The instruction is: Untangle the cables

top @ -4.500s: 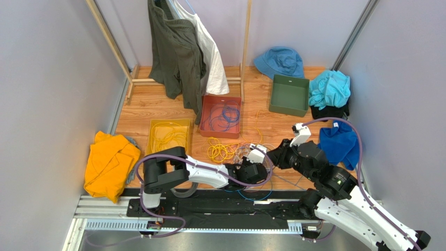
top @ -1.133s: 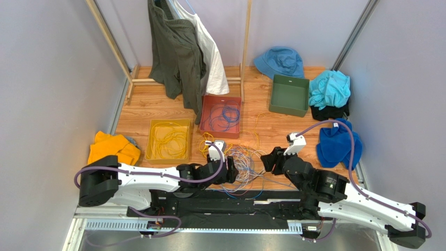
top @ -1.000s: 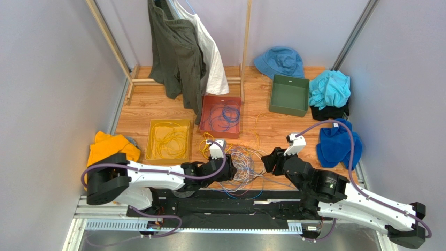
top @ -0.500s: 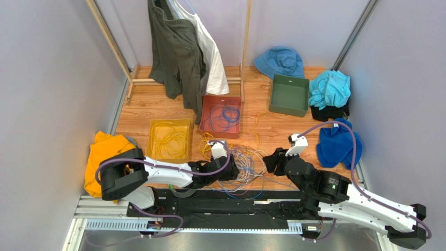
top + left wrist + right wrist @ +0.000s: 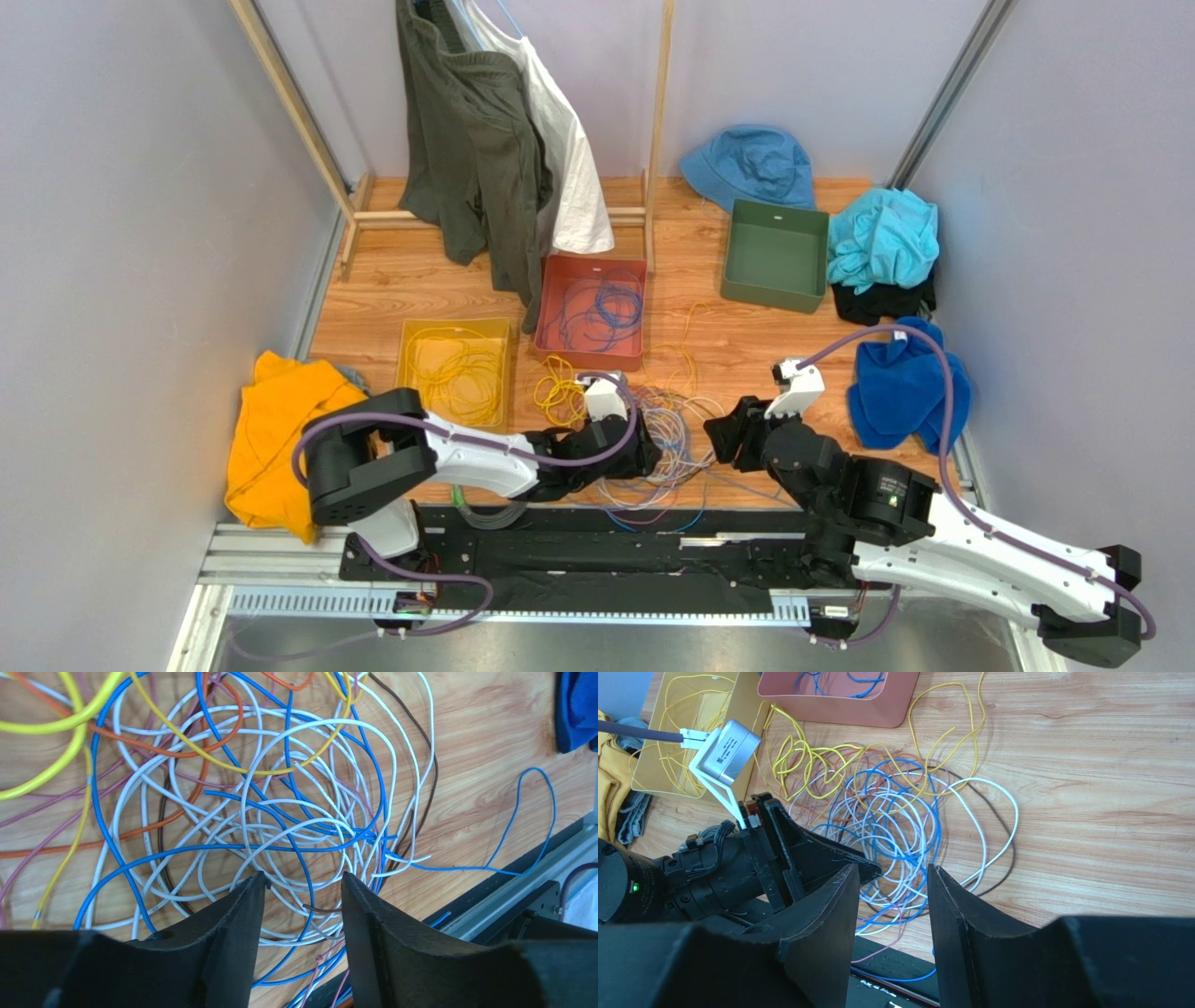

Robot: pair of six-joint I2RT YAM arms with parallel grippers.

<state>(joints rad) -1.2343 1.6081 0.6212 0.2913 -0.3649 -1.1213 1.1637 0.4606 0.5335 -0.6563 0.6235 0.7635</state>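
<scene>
Though agape, left pincer (image 5: 303,882) over cables (image 5: 281,822)

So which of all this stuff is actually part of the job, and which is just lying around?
Job: cable tangle, yellow tray, red tray, perhaps green tray, left gripper, right gripper.
Lying about: hat, hanging clothes, orange cloth, teal cloth, blue cloth.

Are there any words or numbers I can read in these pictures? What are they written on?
White camera box on the left arm's wrist: a thin line of print on its side, too small and blurred to read.
Everywhere else: small print shows on the arms' dark housings, too small to read.
</scene>
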